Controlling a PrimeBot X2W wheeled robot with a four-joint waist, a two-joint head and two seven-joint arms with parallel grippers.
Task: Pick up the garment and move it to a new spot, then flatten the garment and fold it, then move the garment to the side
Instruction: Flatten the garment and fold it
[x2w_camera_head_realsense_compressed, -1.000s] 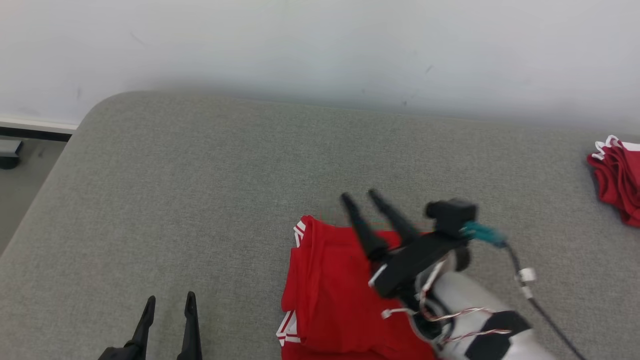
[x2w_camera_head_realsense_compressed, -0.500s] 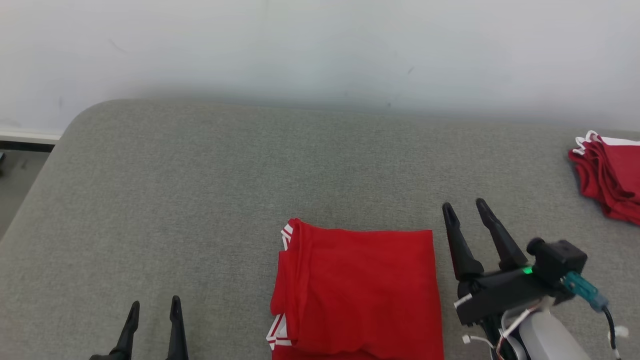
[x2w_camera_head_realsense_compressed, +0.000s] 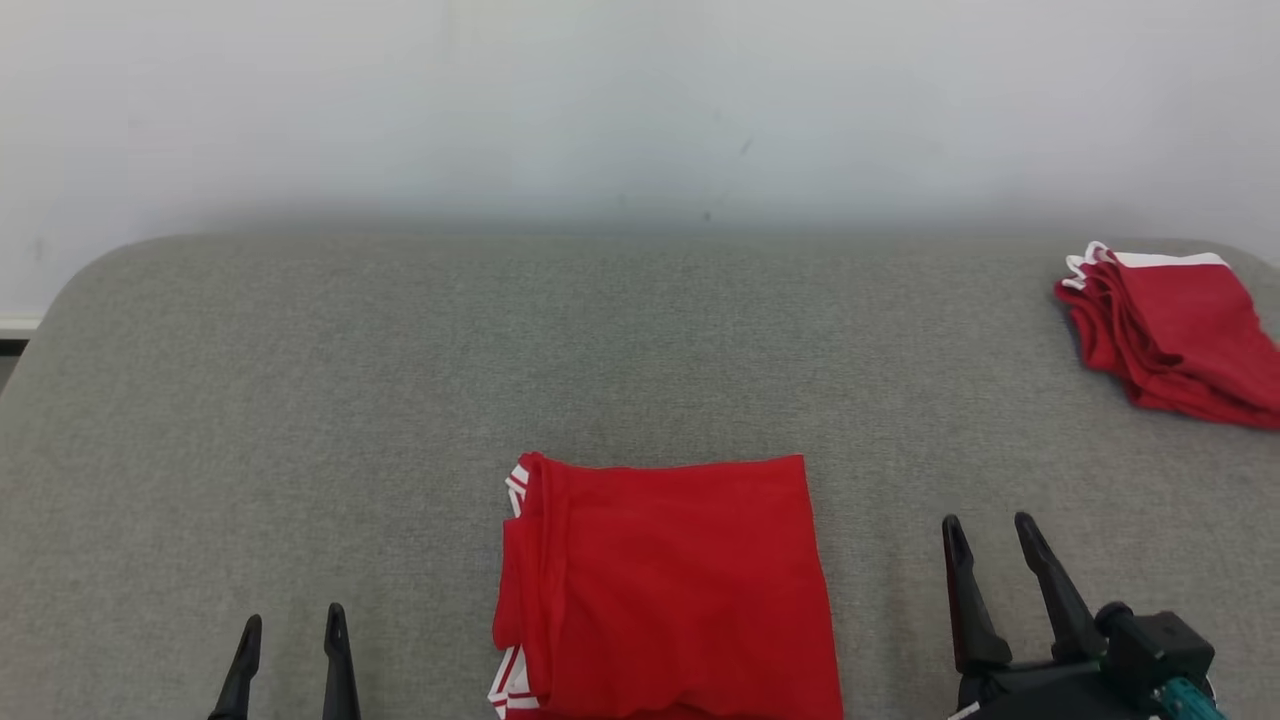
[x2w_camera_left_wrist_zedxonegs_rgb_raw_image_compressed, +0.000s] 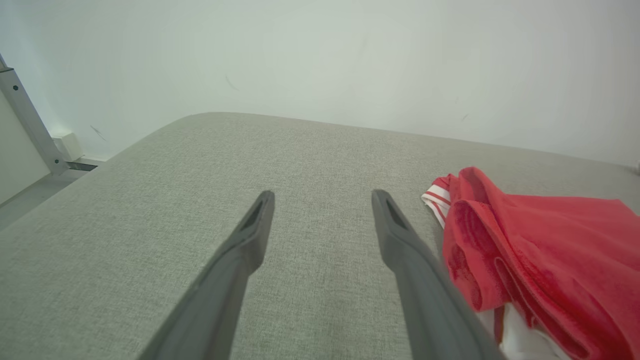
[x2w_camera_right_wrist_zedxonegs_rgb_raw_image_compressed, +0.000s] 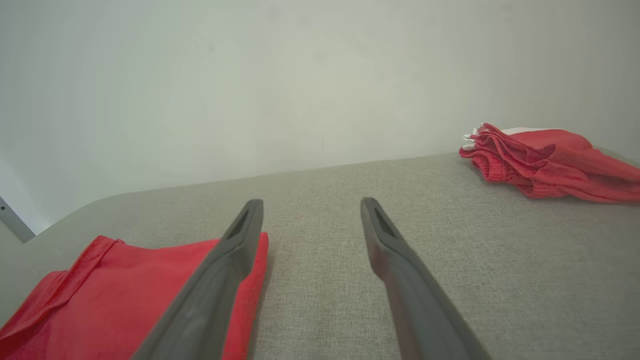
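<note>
The folded red garment (x2w_camera_head_realsense_compressed: 665, 585) lies at the near middle of the grey upholstered surface (x2w_camera_head_realsense_compressed: 350, 400), and the bottom of the head view cuts off its near edge. The left gripper (x2w_camera_head_realsense_compressed: 292, 615) at the near left shows little more than its two finger ends. The right gripper (x2w_camera_head_realsense_compressed: 988, 520) sits near right, beside the garment but apart from it. Both have their jaws spread wide with nothing between them. A second red pile (x2w_camera_head_realsense_compressed: 1170, 335) at the far right runs off the frame, and how many pieces it holds is hard to tell. The surface is a coarse woven fabric with rounded corners. The garment is a soft, roughly square knit with a crisp far edge, rolled layers along its left side and white-striped trim at its left corners. The fingers are long, dark, matt and tapered.
</note>
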